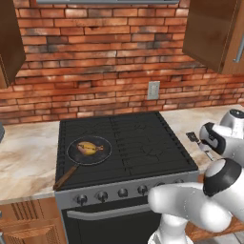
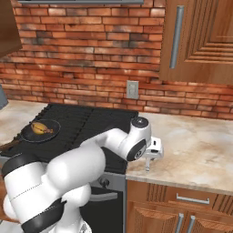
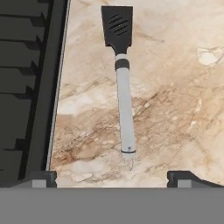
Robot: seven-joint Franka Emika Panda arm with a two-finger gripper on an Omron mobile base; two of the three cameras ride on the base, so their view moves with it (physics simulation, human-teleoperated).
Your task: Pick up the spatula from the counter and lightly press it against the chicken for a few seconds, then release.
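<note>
Lying on veined counter (image 3: 179, 113): slotted black spatula (image 3: 124, 100) (grey handle).

Spatula (image 3: 124, 87) on counter (image 3: 179, 113) right of stove (image 1: 143, 143) — chicken (image 1: 89, 147) in pan (image 1: 75, 153) on stove.

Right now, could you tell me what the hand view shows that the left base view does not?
Hand view: the spatula's slotted blade and whole pale handle, flat on the counter. Left base view: the chicken in its pan on the stove, the brick wall, the outlet. Both: spatula, counter, stove edge.
</note>
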